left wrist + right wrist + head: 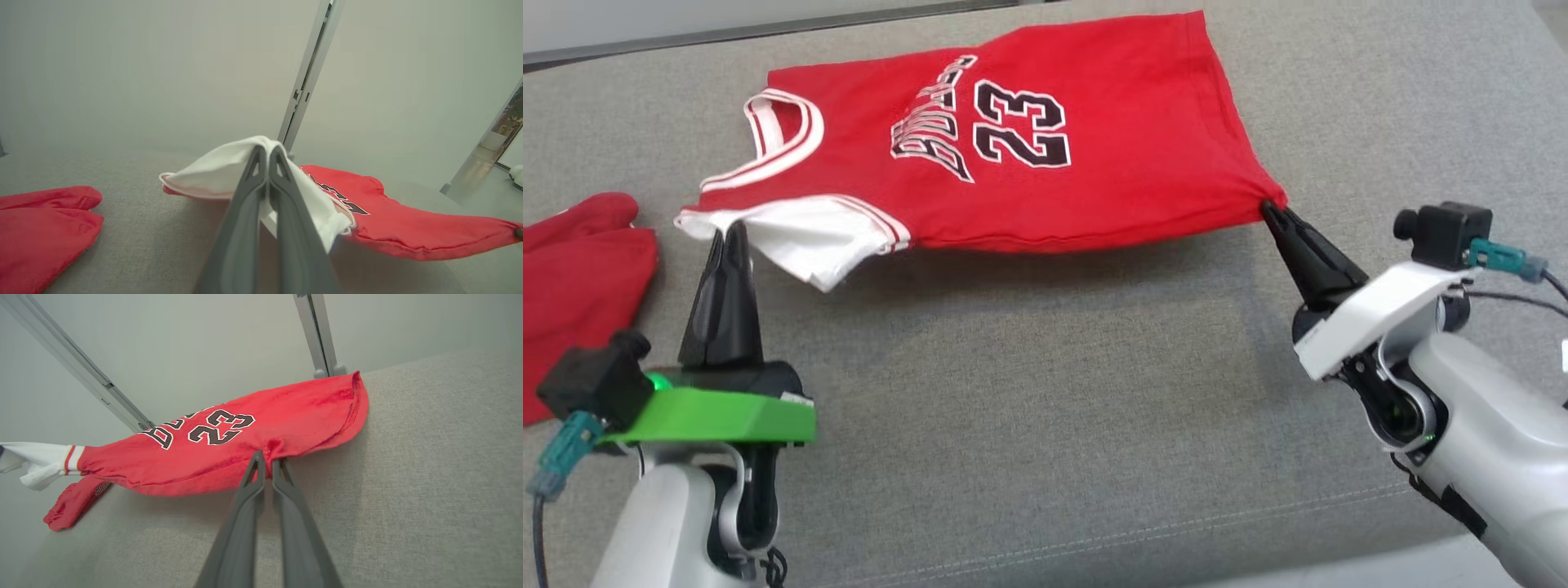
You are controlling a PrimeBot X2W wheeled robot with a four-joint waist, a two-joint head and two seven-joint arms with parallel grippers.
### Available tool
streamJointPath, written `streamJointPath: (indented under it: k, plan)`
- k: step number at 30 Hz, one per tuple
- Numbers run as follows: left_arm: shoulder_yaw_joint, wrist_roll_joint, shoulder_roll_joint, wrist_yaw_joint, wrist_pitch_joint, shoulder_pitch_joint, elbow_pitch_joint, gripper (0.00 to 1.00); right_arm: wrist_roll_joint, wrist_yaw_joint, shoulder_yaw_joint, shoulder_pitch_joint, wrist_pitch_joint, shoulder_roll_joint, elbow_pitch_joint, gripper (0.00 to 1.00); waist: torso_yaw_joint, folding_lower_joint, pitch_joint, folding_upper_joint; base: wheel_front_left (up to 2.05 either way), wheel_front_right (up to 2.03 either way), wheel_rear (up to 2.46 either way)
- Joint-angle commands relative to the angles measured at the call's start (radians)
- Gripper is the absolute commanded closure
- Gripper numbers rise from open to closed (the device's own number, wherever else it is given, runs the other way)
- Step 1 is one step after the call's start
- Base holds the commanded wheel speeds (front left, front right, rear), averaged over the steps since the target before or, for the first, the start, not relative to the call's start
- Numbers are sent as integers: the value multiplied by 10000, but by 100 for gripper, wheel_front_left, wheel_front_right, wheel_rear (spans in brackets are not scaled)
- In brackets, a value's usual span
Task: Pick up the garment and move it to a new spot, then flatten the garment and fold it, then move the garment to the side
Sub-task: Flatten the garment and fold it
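Both ends pinched: left gripper (721, 235) clamps jersey (1045, 139) shoulder, right gripper (1271, 207) its hem corner, above couch (1045, 392).

Open grey cushion (1045, 408) on the robot's side of the stretched jersey (1127, 163), second red garment (580, 278) blocking far left.

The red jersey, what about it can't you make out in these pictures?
Underside of the red jersey: head view, hidden by its top layer.
Its lettering: left wrist view, mostly covered by the white sleeve.
The red cloth at left: head view, cut off by the edge.
Corner pinched in the right hand: right wrist view, covered by its fingers.
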Motion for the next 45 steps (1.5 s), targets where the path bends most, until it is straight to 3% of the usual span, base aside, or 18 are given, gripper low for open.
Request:
streamJointPath:
  k: [1,10,16,33,45]
  plan:
    - [320,83,-250,73,-31,534,-149,100,143,0,-136,481,-45,-142,-120,100,27,1,-286,0,0,0,0]
    - [1415,367,-1726,-424,-29,2694,-297,100,208,0,-240,2174,-46,-465,3,100,97,1,-788,0,0,0,0]
    - [1323,456,-2191,-660,-30,3688,229,100,92,0,-507,3079,-46,-390,141,100,233,1,-1072,0,0,0,0]
    - [513,-49,-2280,-557,97,4716,1865,100,-107,0,-352,4129,386,-427,628,100,511,1,-1259,0,0,0,0]
    - [433,441,-1965,-563,37,4508,831,100,-608,0,-863,4164,277,-383,400,100,650,1,-1272,0,0,0,0]
